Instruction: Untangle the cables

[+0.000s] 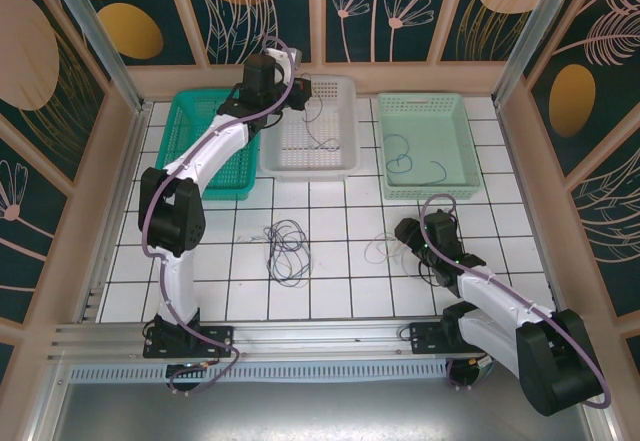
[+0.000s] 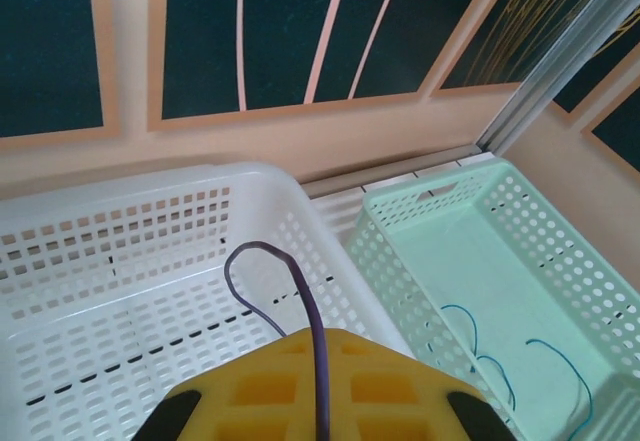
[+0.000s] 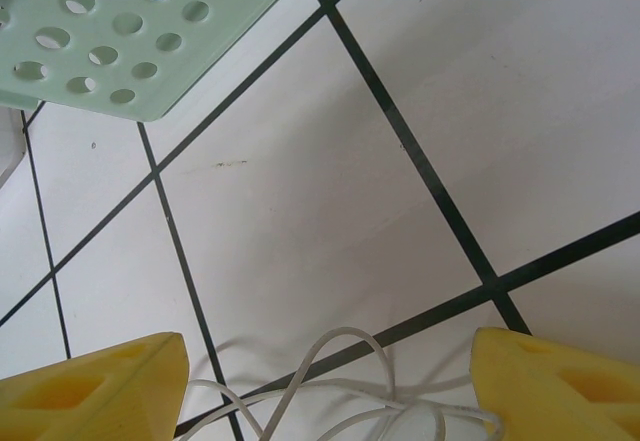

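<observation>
My left gripper (image 1: 300, 89) hangs over the white basket (image 1: 345, 91) at the back. Its yellow jaws are shut on a dark purple cable (image 2: 262, 251) that loops up out of them, and in the top view this cable (image 1: 320, 126) trails down into the basket. A dark tangle of cables (image 1: 285, 246) lies on the tiles at the centre. My right gripper (image 1: 408, 231) is low over the table, open. A pale cable (image 3: 350, 381) lies in loops between its yellow fingers (image 3: 100, 391), untouched. In the left wrist view my left gripper (image 2: 322, 333) points over the basket's right wall.
A mint basket (image 1: 465, 151) at the back right holds a thin blue cable (image 1: 405, 161); its corner (image 3: 140, 31) lies ahead of the right gripper. A teal basket (image 1: 195, 111) stands at the back left, partly under the left arm. Wooden walls enclose the table.
</observation>
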{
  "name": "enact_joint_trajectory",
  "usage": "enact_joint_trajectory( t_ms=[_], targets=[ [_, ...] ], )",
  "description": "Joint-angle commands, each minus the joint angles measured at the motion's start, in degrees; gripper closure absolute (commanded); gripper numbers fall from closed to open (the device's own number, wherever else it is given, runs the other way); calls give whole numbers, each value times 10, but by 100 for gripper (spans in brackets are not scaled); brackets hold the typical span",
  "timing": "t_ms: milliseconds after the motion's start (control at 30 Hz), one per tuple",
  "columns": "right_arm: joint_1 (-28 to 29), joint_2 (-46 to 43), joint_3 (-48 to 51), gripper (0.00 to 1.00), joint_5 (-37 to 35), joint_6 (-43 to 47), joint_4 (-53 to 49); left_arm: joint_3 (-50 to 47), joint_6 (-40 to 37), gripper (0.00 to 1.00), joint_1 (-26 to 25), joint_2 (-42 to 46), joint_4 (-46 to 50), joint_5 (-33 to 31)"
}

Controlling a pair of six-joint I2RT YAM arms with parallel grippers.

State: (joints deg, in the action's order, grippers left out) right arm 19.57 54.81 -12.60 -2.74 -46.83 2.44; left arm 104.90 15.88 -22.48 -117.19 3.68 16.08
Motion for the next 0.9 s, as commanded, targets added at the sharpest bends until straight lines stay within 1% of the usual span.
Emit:
enact_joint_trajectory(
  t_ms=[0,33,67,100,133,167,200,233,333,433,467,633,733,867],
  targets=[
    [-3,5,-16,25,1,11,-26,-1,2,100,2,-12,14,-14],
    [-3,6,-17,25,2,12,-26,3,4,93,2,-16,21,-19],
    [-3,7,-19,25,3,12,-26,14,8,80,2,-24,33,-27],
    [-3,10,-20,25,3,13,-27,29,9,71,3,-33,49,-31],
    [-3,11,-22,25,5,13,-27,41,10,67,3,-41,63,-30],
    [-3,12,-24,25,5,15,-29,53,10,59,3,-50,77,-27],
    [-3,13,-25,25,6,15,-31,61,10,46,3,-56,88,-24],
    [-3,13,-26,25,5,16,-32,66,10,39,3,-59,94,-23],
    [-2,9,-31,25,3,17,-42,53,12,29,3,-50,92,-20],
    [-3,-4,-37,25,-2,19,-57,9,14,11,3,-17,67,-20],
    [-2,-11,-40,25,-4,19,-64,-5,13,2,3,-3,57,-17],
    [-2,-50,-48,26,-9,18,-79,-86,2,1,-6,59,13,5],
    [-2,-61,-50,27,-4,17,-81,-134,-25,2,-22,96,-10,3],
    [-2,-63,-55,27,0,15,-84,-200,-82,2,-56,144,-42,13]
  ],
)
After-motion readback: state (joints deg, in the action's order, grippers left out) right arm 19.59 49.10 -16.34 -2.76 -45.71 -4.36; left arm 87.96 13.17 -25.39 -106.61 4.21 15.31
